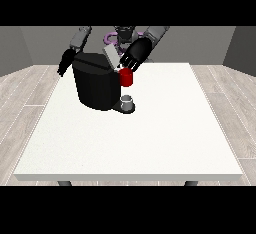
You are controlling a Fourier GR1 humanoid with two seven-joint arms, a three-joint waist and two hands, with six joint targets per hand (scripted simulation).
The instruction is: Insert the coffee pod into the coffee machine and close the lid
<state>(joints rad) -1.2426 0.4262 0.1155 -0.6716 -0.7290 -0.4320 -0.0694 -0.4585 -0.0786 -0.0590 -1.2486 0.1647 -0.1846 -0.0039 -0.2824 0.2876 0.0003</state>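
The hand at the view's right (134, 57) sits at the machine's (96, 85) raised lid (111, 56), just above a red thing at the machine (126, 77), its fingers too small to tell, while a grey thing (127, 101) waits on the machine's drip tray.

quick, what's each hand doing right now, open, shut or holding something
Hand at the view's right: above the machine, by its lid; fingers cannot be told.
Hand at the view's left: beside the machine, holding nothing visible; fingers cannot be told.
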